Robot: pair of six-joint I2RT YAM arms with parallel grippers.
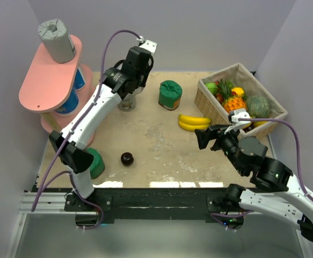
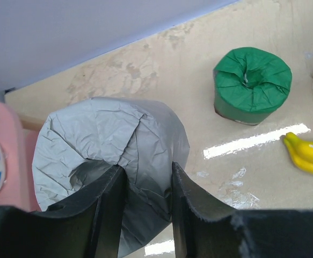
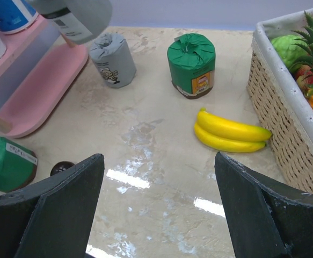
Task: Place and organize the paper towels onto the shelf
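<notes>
Beige marbled tabletop (image 1: 161, 150), pale walls. You have three paper towels on the pink shelf (image 1: 38, 91): a top grey roll (image 1: 56, 40) and blue-and-white rolls (image 1: 68, 102) below. On the table stand a loose grey roll (image 2: 108, 145), a far green roll (image 1: 170, 95) and a near green roll (image 1: 95, 163). Your left gripper (image 2: 148, 177) holds another grey roll above the table. Your right gripper (image 3: 156, 215) hangs wide open, empty

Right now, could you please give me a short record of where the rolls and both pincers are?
shelf: pink, two tiers
top tier: tilted grey roll
lower tier: two white-and-blue rolls
table: loose grey roll, far green roll, near green roll
left pincer: holding another grey roll above the table
right pincer: open, empty
other: bananas, fruit basket, dark ball
</notes>
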